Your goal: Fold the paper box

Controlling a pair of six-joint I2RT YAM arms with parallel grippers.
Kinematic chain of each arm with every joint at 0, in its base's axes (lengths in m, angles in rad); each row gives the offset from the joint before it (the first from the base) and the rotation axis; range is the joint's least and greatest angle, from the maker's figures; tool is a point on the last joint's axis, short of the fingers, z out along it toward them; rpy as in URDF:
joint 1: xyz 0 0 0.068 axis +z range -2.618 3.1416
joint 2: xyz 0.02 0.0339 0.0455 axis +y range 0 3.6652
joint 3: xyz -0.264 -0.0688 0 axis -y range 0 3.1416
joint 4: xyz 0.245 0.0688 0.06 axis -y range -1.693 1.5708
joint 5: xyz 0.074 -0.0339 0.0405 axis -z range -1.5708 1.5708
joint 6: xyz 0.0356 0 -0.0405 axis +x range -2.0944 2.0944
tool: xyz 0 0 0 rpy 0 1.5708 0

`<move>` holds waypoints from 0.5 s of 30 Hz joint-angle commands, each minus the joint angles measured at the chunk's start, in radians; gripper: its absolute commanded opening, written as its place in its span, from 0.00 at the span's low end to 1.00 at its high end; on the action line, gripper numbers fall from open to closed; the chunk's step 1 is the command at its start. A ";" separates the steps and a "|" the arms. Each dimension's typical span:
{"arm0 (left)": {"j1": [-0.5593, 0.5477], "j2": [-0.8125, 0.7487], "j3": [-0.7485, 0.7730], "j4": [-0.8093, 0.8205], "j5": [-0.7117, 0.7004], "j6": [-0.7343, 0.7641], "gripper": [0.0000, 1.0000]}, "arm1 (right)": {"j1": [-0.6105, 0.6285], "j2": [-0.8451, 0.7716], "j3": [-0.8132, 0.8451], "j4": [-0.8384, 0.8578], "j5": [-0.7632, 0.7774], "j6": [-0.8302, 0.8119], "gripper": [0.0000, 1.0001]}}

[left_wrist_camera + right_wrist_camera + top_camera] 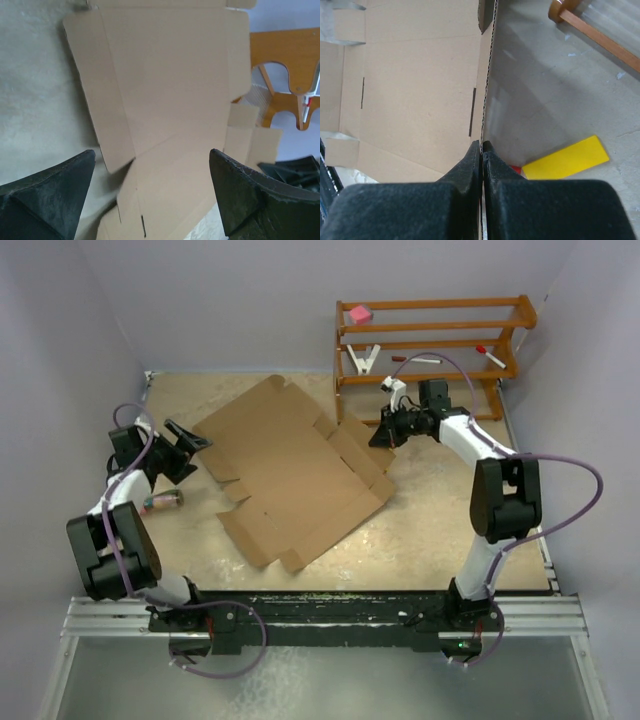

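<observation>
The paper box (pixel 290 475) lies as a flat brown cardboard cut-out with flaps in the middle of the table. In the left wrist view the paper box (pixel 170 100) spreads out ahead, and my left gripper (pixel 152 152) stands wide open above its left side, holding nothing. From above, that left gripper (pixel 195 440) hovers at the sheet's left edge. My right gripper (pixel 383 435) is at the sheet's far right flap. In the right wrist view the right gripper (pixel 481 145) is shut on the raised corrugated edge of the paper box (pixel 415 100).
A wooden rack (pixel 430 340) stands at the back right with a pink block (pixel 360 313) and small tools on it. A flat yellow piece (pixel 567 160) and a red bit (pixel 516 170) lie under the lifted flap. A small cylinder (pixel 162 502) lies by the left arm.
</observation>
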 commanded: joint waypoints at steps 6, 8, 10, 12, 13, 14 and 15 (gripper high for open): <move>0.001 0.205 0.174 0.087 -0.103 -0.007 0.98 | -0.011 -0.066 -0.011 0.021 -0.100 -0.010 0.00; -0.002 0.243 0.203 0.067 -0.123 -0.003 0.99 | -0.011 -0.073 -0.012 0.021 -0.104 -0.010 0.00; -0.017 0.261 0.206 0.065 -0.142 -0.003 0.98 | -0.011 -0.077 -0.015 0.021 -0.108 -0.012 0.00; -0.045 0.277 0.213 0.048 -0.169 0.002 0.98 | -0.011 -0.074 -0.014 0.025 -0.109 -0.012 0.00; -0.060 0.295 0.223 0.026 -0.182 0.006 0.98 | -0.011 -0.073 -0.013 0.027 -0.110 -0.011 0.00; -0.077 0.309 0.227 0.024 -0.192 0.006 0.98 | -0.011 -0.071 -0.013 0.030 -0.112 -0.011 0.00; -0.092 0.326 0.231 0.024 -0.200 0.002 0.98 | -0.011 -0.070 -0.012 0.030 -0.114 -0.012 0.00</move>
